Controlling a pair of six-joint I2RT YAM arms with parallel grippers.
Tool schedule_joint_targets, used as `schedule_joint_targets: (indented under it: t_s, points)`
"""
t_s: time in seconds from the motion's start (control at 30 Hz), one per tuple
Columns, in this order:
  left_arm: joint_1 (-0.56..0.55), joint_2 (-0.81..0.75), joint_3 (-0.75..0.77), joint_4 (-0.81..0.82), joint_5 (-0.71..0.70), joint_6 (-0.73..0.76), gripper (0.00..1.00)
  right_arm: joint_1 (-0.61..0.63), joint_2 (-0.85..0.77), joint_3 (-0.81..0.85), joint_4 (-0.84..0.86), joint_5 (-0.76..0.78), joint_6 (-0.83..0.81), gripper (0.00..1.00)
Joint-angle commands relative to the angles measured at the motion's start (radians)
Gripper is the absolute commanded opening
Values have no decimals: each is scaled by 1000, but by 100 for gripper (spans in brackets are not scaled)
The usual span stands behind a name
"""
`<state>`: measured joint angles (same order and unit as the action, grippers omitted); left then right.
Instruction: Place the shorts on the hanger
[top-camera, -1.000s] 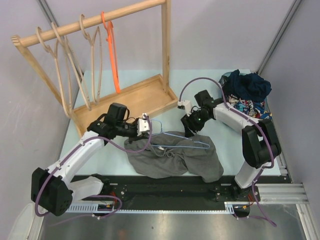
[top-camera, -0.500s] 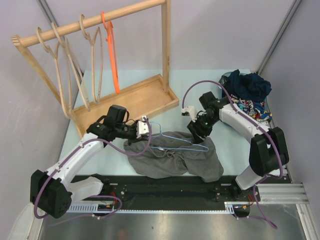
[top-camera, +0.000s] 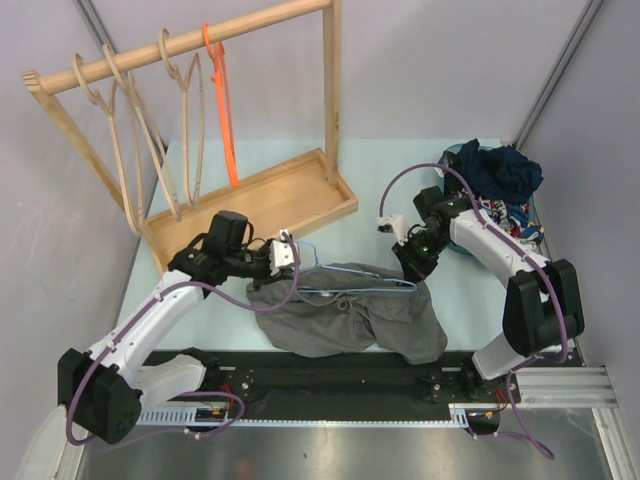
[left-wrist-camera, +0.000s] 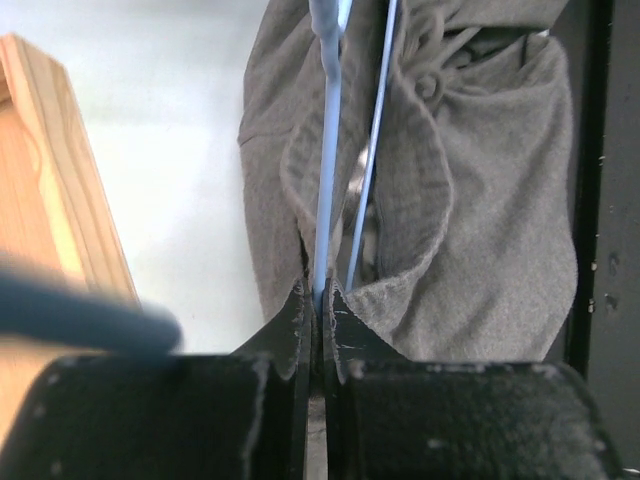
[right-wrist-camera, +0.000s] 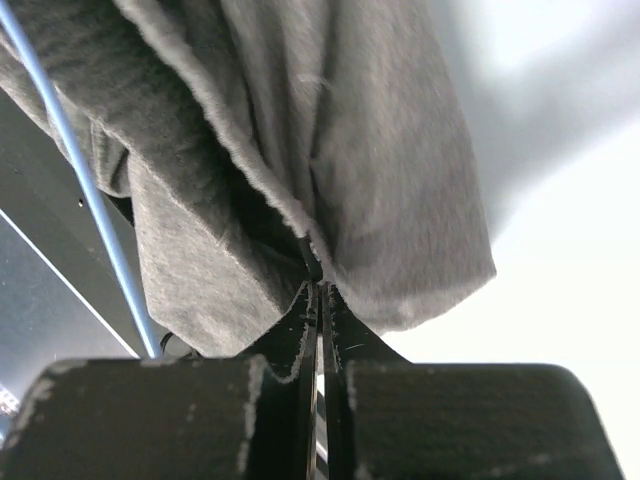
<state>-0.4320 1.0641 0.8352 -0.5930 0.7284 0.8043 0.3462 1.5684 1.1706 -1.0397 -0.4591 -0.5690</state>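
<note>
The dark grey shorts (top-camera: 350, 318) lie crumpled on the table near the front edge. The thin light-blue hanger (top-camera: 352, 286) lies across their upper part, its hook end toward the left. My left gripper (top-camera: 291, 256) is shut on the hanger's wire (left-wrist-camera: 328, 200), with the shorts (left-wrist-camera: 480, 230) lying just beyond the fingertips (left-wrist-camera: 298, 305). At the shorts' upper right edge my right gripper (top-camera: 410, 268) is shut on a fold of the grey fabric (right-wrist-camera: 380, 150). The blue wire (right-wrist-camera: 80, 170) runs past on the left of that view.
A wooden rack (top-camera: 200, 40) with a tray base (top-camera: 250, 200) stands at the back left, holding wooden hangers (top-camera: 130, 150) and an orange hanger (top-camera: 225, 110). At the back right lies a pile with a navy garment (top-camera: 495, 170) and a cartoon-print cloth (top-camera: 495, 212). A black strip (top-camera: 330, 370) edges the table's front.
My right gripper has moved right and toward me to the shorts' upper right edge and shut on the fabric. The cloth still lies under the hanger. The left arm barely moved.
</note>
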Motion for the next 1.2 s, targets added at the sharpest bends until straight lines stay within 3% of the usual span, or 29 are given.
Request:
schedule_joint_targets:
  t_s: [0.0,0.33,0.5,0.7,1.03,1.1,1.17]
  points:
    - [42,-23,-8,10,-52,-4,0,-49,-94,-29,16,34,15,0]
    - [56,63,-12,-42,-178,47,0,-95,-226,-71,101,66,49,0]
    - [49,132,30,-18,-222,-5,0,-88,-289,-71,101,56,55,0]
    - [-39,171,41,-14,-283,3,0,-70,-335,-69,107,54,67,0]
    - [-168,209,139,48,-304,-160,0,63,-343,-26,188,5,167,0]
    - [-168,201,142,50,-299,-160,0,66,-329,-16,222,-19,172,17]
    - [-169,188,134,41,-287,-146,0,63,-323,-6,256,-27,163,43]
